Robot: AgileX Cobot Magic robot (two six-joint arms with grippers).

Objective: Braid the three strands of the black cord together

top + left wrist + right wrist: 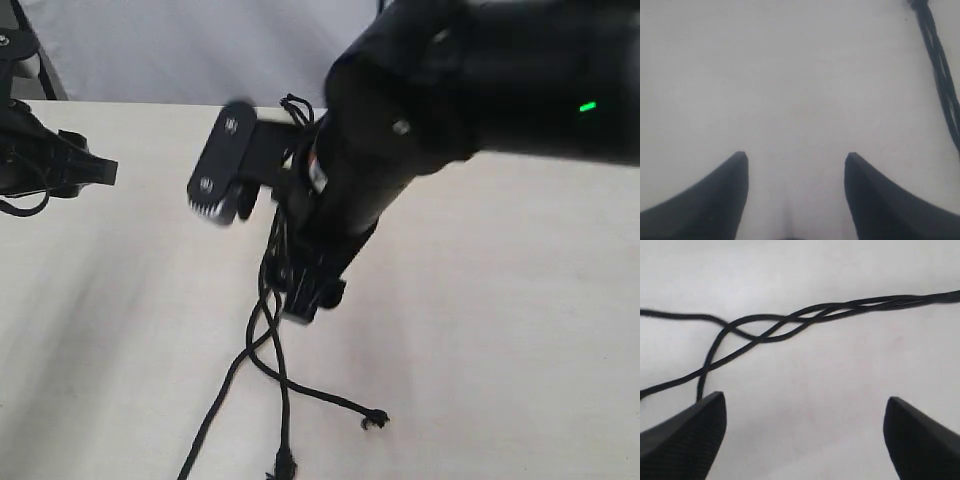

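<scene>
The black cord (pixel 275 345) lies on the pale table, running from its looped top end (pixel 295 105) under my right arm. Its upper part is plaited (pixel 855 305). Lower down, the three strands (pixel 747 332) spread apart, and two knotted ends (pixel 375 420) (pixel 284 464) show near the front. My right gripper (pixel 305 298) hovers over the cord, open and holding nothing (pixel 805 405), with the strands just beyond its fingertips. My left gripper (pixel 100 170) is far off to the left, open and empty (pixel 796 157). The plaited length (pixel 940 65) is only at the edge of the left wrist view.
The right arm's bulky black body (pixel 480 80) and wrist camera (pixel 222 160) hide the middle of the cord in the exterior view. The table's far edge (pixel 150 103) runs behind. Bare table (pixel 500 330) lies to the right of the strands.
</scene>
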